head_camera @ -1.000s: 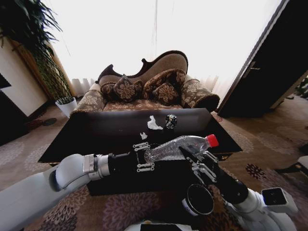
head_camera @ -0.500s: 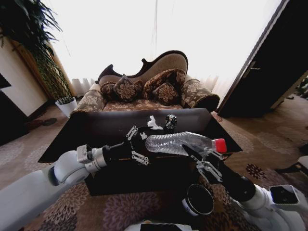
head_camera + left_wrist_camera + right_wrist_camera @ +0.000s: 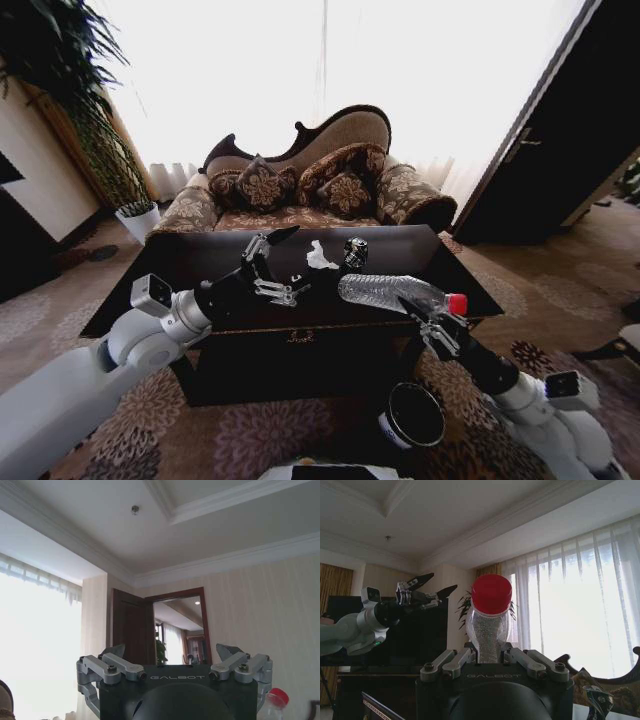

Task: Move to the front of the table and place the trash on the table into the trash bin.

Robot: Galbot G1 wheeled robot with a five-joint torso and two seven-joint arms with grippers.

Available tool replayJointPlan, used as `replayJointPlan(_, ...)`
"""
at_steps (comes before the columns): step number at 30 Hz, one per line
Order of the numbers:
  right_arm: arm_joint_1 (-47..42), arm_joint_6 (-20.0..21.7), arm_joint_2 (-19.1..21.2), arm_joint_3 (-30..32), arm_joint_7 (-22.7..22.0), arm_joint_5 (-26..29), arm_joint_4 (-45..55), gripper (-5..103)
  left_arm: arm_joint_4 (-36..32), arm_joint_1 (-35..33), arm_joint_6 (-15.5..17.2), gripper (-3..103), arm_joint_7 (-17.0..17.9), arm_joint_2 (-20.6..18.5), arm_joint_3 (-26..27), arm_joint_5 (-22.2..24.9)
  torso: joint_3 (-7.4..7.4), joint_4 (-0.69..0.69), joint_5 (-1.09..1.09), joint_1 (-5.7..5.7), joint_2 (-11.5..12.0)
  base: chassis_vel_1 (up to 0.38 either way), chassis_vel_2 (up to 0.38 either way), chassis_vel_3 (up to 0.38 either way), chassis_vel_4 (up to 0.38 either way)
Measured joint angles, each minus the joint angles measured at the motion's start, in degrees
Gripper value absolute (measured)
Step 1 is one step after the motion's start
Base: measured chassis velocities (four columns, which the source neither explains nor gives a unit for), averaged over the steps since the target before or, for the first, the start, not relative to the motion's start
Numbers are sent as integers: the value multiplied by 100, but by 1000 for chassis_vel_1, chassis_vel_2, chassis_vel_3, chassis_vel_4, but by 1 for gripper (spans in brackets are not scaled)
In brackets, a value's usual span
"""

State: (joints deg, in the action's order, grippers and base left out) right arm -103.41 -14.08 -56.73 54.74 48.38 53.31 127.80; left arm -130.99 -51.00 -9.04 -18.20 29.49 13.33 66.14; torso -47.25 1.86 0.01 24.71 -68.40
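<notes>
A clear plastic bottle (image 3: 388,291) with a red cap (image 3: 457,303) lies level in the air at the table's front right, and my right gripper (image 3: 428,318) is shut on it near the neck. In the right wrist view the bottle (image 3: 490,625) rises between that gripper's (image 3: 490,656) fingers. My left gripper (image 3: 289,262) hangs open over the dark table (image 3: 170,275), holding nothing, left of the trash: a crumpled white paper (image 3: 320,257) and a crushed dark can (image 3: 354,252). The left wrist view has the left gripper (image 3: 172,652) spread wide, facing the ceiling. The black trash bin (image 3: 413,415) stands on the carpet below the right arm.
A patterned sofa (image 3: 300,190) stands behind the table, a white plant pot (image 3: 138,218) at the far left, a dark door (image 3: 570,130) at the right. Patterned carpet (image 3: 540,300) lies open on the right of the table.
The left gripper let go of the bottle's base, opened and drew away left and up over the table. The right gripper kept the bottle, which levelled out and shifted right.
</notes>
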Motion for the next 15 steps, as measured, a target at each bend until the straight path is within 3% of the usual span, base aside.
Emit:
replayJointPlan(2, -142, -45, 54, 128, 167, 0, -3, 19, 141, 24, 50, 100, 223, 87, 123, 27, 0, 0, 0, 0, 0, 0, 0, 0, 0)
replayJointPlan(8, -442, -151, 209, 551, 640, -138, -30, 19, 410, -58, 65, 100, 405, 198, 293, -29, 0, -1, -2, 0, 0, 0, 0, 0, 0)
replayJointPlan(12, -604, -266, 289, 1118, 1315, -625, -284, 19, 491, -102, 62, 100, 509, 246, 445, -54, 0, 0, 0, 0, 0, 0, 0, 0, 0)
replayJointPlan(15, -674, -338, 361, 1215, 1596, -950, -524, 19, 506, -139, 61, 100, 589, 246, 594, -40, 0, 0, -1, 0, 0, 0, 0, 0, 0)
